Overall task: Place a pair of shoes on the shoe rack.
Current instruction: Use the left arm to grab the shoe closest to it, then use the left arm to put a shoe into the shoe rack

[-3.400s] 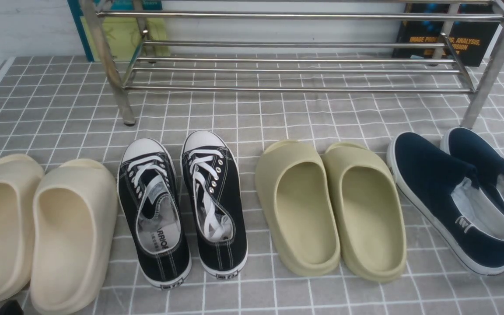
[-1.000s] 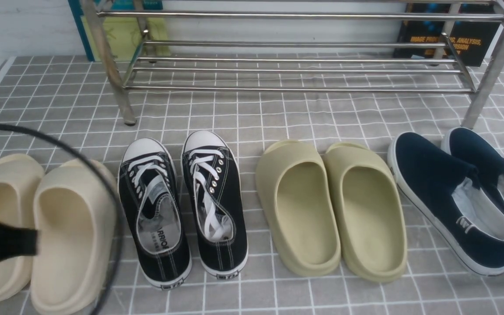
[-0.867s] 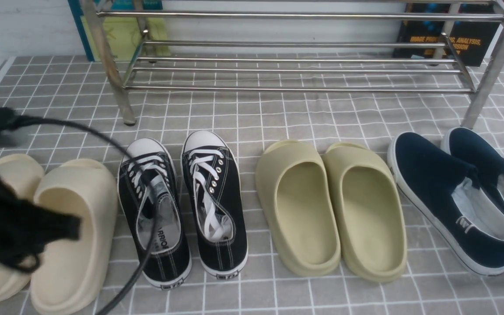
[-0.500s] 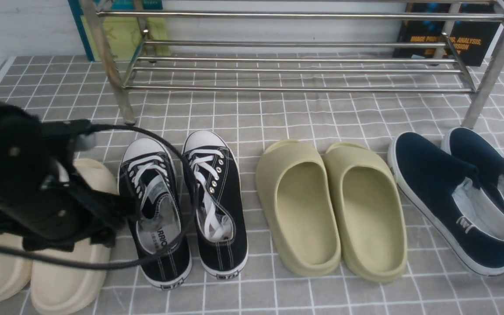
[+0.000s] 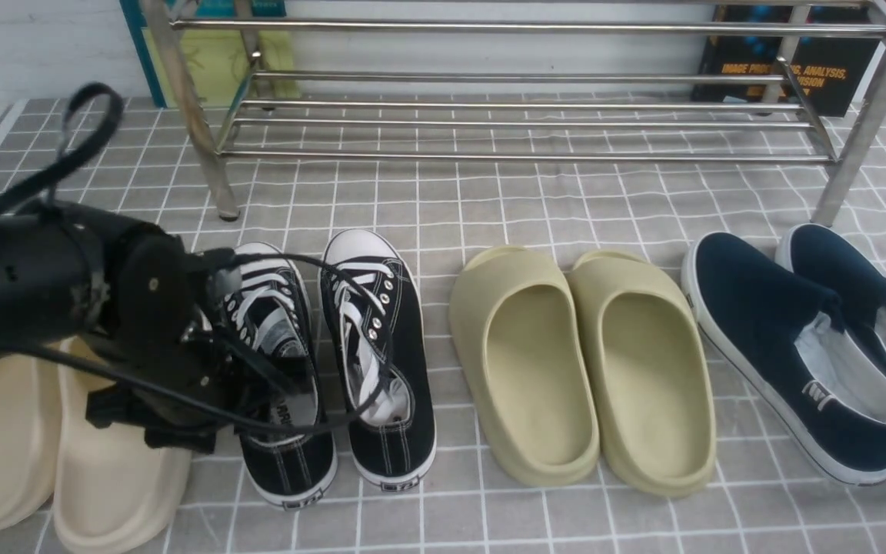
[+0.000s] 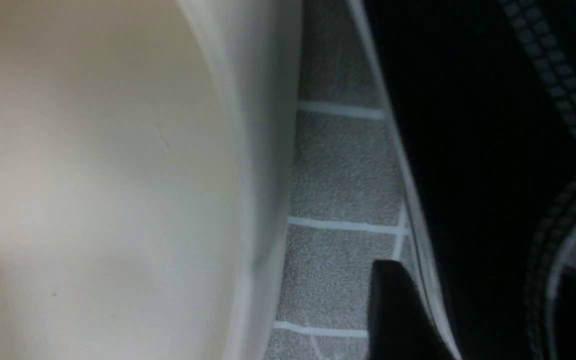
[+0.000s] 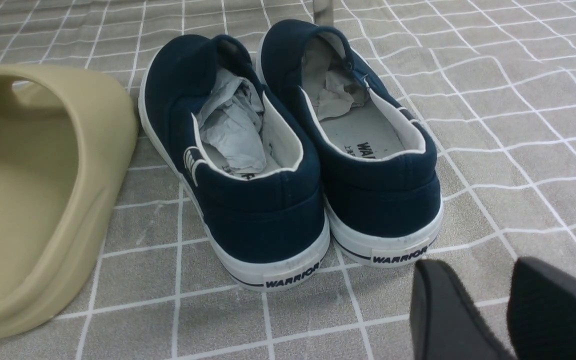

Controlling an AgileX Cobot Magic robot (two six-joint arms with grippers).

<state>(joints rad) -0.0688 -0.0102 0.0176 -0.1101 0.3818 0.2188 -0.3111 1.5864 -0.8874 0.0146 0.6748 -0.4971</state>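
Swinging in over the cream foam slippers (image 5: 104, 477), the black left arm (image 5: 35, 285) is now covering part of the left one of the two black canvas lace-up sneakers (image 5: 381, 338) with white laces and toe caps; earlier it was only edging into the front view. Both sneakers are sitting where they were, side by side on the grey checked mat (image 5: 535, 208), toes toward the low shoe rack of shiny silver metal tubes (image 5: 520, 158), well short of it and not yet lifted. This is looking like the reach for the first shoe nearing its grasp.

The front view is hiding the fingertips behind cable and wrist. The left wrist view is filling that gap: the left gripper (image 6: 488, 320) is standing spread, one black finger (image 6: 393, 310) low between slipper and white sole, and what seems to be the other inside the collar, so the jaws are straddling the side wall without pinching it yet. The right gripper (image 7: 503, 320), missing from the front view, is showing only in its own wrist view, jaws parted and empty, near the heels of the navy laceless slip-ons (image 7: 288, 165).
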